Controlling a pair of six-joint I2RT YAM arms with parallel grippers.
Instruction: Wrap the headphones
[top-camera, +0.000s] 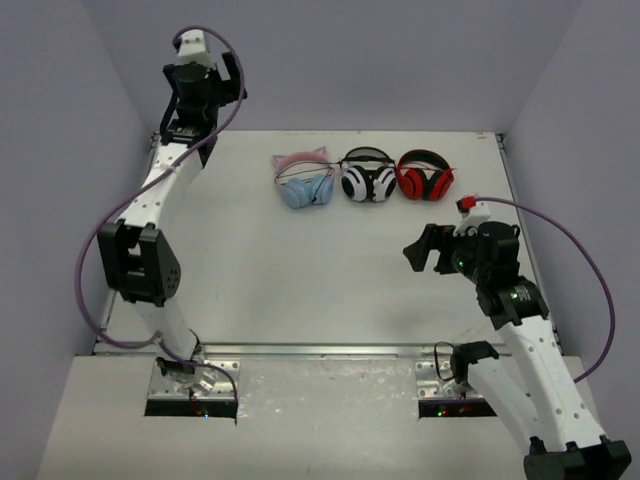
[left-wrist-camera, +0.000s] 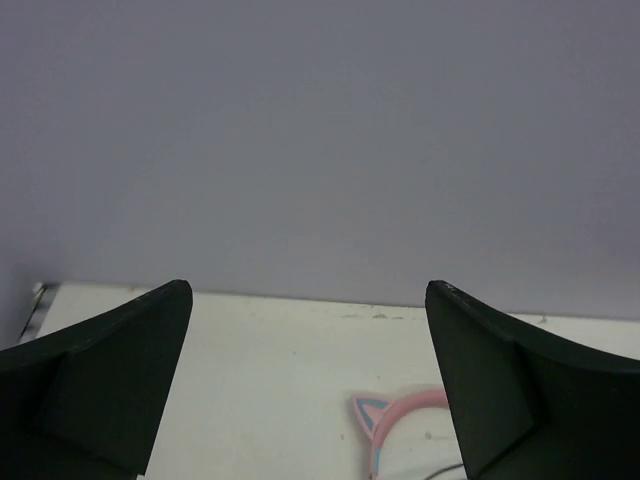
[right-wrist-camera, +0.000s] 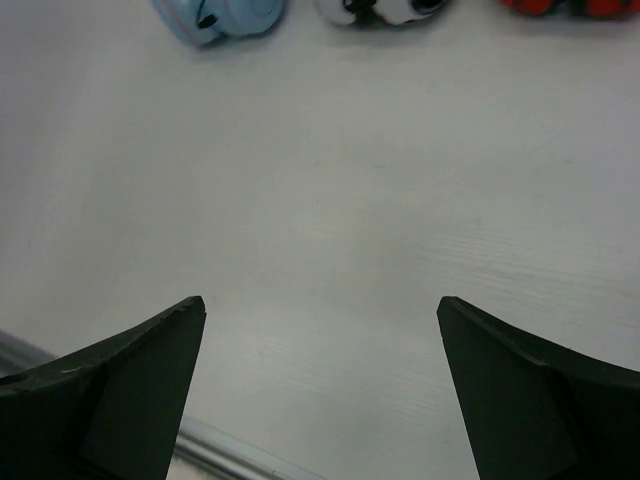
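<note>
The headphones (top-camera: 303, 181), with a pink cat-eared headband and light-blue earcups, lie on the table at the back, leftmost in a row of three. In the left wrist view only the pink headband (left-wrist-camera: 405, 408) and a bit of thin black cable (left-wrist-camera: 445, 469) show at the bottom, partly behind the right finger. My left gripper (top-camera: 222, 85) (left-wrist-camera: 308, 290) is raised high near the far left corner, open and empty, facing the back wall. To the right of the table's middle, my right gripper (top-camera: 420, 250) (right-wrist-camera: 320, 302) hangs open and empty, with a blue earcup (right-wrist-camera: 222, 14) far ahead of it.
Black-and-white headphones (top-camera: 367, 179) and red-and-black headphones (top-camera: 424, 177) lie right of the pink pair. Grey walls close the table at the back and sides. A metal rail (top-camera: 330, 350) runs along the near edge.
</note>
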